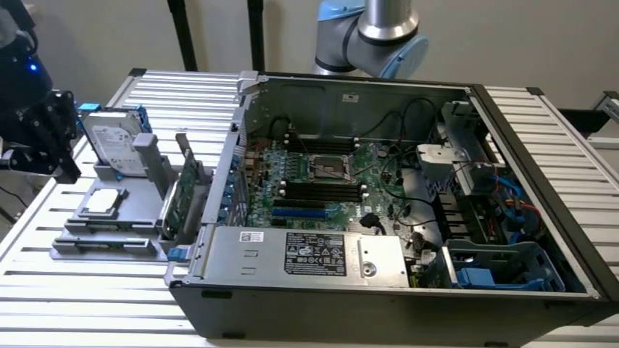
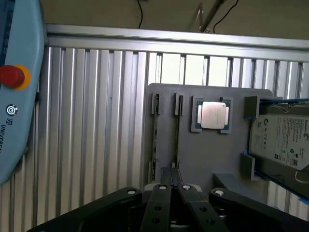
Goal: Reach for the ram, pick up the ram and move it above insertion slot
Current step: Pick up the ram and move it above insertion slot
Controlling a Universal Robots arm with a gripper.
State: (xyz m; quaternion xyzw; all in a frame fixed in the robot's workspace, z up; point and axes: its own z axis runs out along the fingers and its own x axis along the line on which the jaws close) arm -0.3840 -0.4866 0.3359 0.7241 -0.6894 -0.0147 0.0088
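While the arm's pincer (image 2: 174, 173) is hanging over the grey parts fixture (image 2: 207, 164) on the slatted aluminium table (image 2: 96, 125), its two fingers are sitting pressed together, with nothing pinched between them as far as the wrist view is showing. Directly ahead of the closed tips, the ram (image 2: 178, 137) is standing on edge in a narrow slot of the fixture, and is taken here to be the thin dark strip in line with the pincer. A second slot (image 2: 155, 137) is running parallel just beside it. Farther from the pincer on the same fixture, a silver processor (image 2: 213, 116) is lying flat in its own pocket, and beyond that a hard drive (image 2: 282, 140) is leaning in blue-edged brackets. A tall green expansion card (image 1: 188, 196) is standing between the fixture and the open computer case (image 1: 387, 304). The case is lying well apart from the pincer, toward the exterior view's right, with its motherboard (image 1: 377, 196) and black memory sockets (image 1: 320, 190) facing up. A pale blue teach pendant (image 2: 17, 96) with a red stop button (image 2: 10, 76) is in view on the pincer's other side. Judging by this, the work is sitting in its opening stretch: the reach is under way, the stick is not yet grasped or lifted, and the carry to the insertion slot is not yet begun.
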